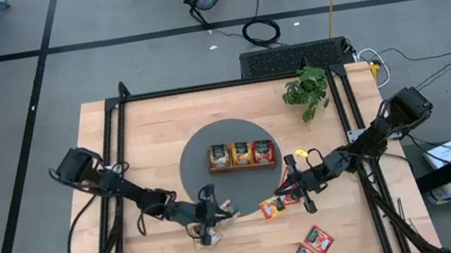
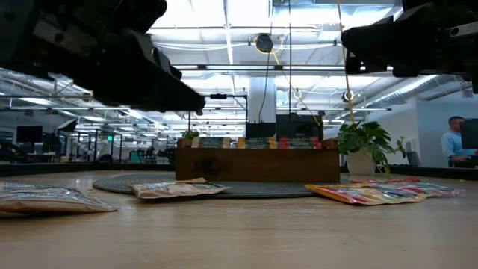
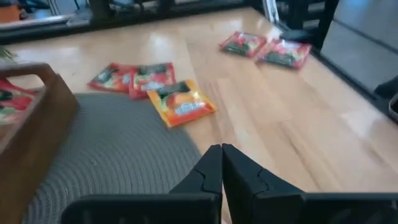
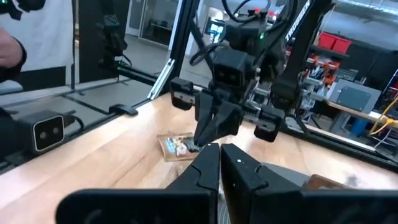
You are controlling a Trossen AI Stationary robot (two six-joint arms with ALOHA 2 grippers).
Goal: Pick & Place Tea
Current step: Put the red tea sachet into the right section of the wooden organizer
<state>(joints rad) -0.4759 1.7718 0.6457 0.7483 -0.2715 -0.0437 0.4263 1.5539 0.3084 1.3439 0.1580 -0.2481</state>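
Note:
The tea lies loose on the wooden table. Two beige sachets are near the front, an orange one (image 3: pixel 181 103) and two red ones (image 3: pixel 132 78) lie by the mat's edge, and two red ones (image 1: pixel 313 249) lie farther right. My left gripper (image 3: pixel 221 153) (image 1: pixel 226 210) hangs shut above the mat's near edge. It is just beyond the nearer beige sachet, with nothing between its fingers. My right gripper (image 4: pixel 219 151) (image 1: pixel 283 189) is shut and bare, held in the air over the red and orange sachets (image 1: pixel 272 207).
A brown wooden tray (image 1: pixel 241 154) with sachets in its compartments stands on a round grey mat (image 1: pixel 201 174) at the table's middle. A potted plant (image 1: pixel 306 91) stands at the far right. Black frame rails (image 1: pixel 118 134) run along the table's sides.

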